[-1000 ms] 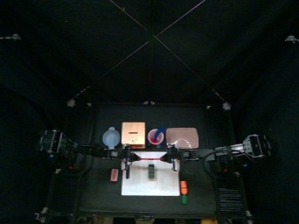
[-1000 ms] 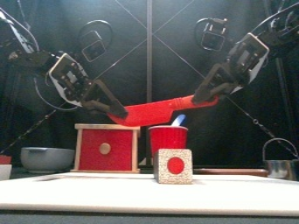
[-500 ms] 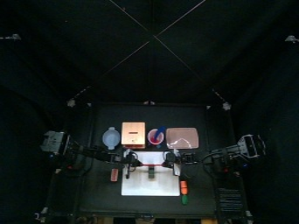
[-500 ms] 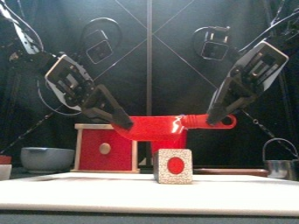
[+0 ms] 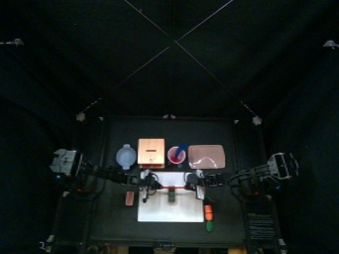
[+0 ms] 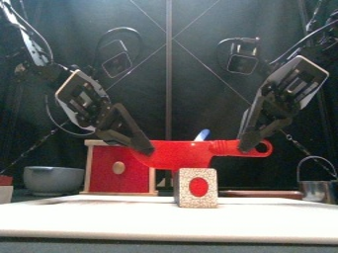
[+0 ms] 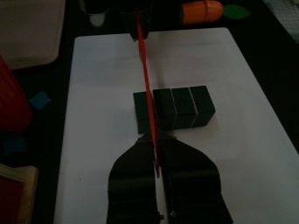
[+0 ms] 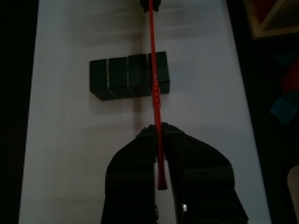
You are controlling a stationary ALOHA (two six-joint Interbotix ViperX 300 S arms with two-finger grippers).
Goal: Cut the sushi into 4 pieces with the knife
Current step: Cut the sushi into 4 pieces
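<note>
The tabletop (image 5: 106,226) is seen from high above and level from its front; the sushi (image 7: 173,108) is shared closely by both wrists.

The knife (image 6: 199,151) is red, sushi roll (image 7: 176,107) dark green, board (image 7: 239,96) white.

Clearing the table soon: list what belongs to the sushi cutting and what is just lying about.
In the job: red knife, held by the left gripper and right gripper; sushi roll; white cutting board.
Lying about: wooden box, blue-grey bowl, red cup, pink tray, metal pail.
</note>
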